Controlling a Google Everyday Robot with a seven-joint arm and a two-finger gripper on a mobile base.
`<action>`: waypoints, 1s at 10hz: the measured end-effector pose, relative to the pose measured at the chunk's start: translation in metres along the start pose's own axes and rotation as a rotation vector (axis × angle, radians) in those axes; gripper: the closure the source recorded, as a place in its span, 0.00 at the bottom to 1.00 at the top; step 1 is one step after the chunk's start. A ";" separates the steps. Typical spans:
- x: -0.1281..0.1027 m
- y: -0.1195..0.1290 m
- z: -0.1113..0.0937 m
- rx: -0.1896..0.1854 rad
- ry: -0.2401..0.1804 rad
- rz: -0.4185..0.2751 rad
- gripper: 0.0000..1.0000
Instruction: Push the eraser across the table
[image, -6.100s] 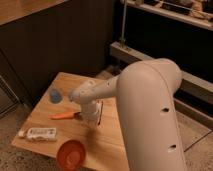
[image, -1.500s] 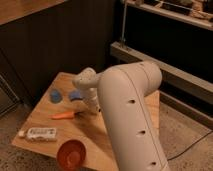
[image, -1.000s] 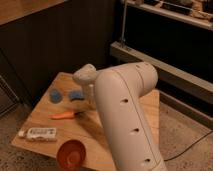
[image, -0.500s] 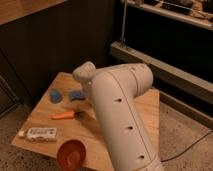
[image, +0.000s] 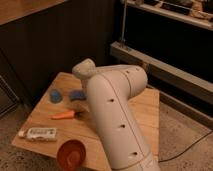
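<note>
My white arm (image: 115, 115) rises from the front and bends over the middle of the wooden table (image: 145, 107). Its wrist end (image: 84, 68) sits above the far left part of the tabletop. The gripper is hidden behind that wrist end and the forearm, and it is partly open. The eraser is out of sight, with no dark block showing anywhere on the bare wood; the arm covers the middle of the table.
A blue cup (image: 54, 96) and a blue object (image: 76, 94) stand at the far left. An orange carrot (image: 64, 115) lies beside the arm. A white tube (image: 39, 133) and an orange bowl (image: 71, 154) sit near the front edge. A dark wall and a metal shelf (image: 160, 65) stand behind.
Over the last second the wrist end has shifted slightly toward the far side of the table. The carrot, tube, bowl and blue things have stayed put.
</note>
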 end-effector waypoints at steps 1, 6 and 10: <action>-0.008 0.000 -0.003 -0.001 -0.008 0.001 0.64; -0.037 0.004 0.000 0.013 -0.016 -0.012 0.64; -0.083 0.021 0.008 0.032 -0.076 -0.050 0.64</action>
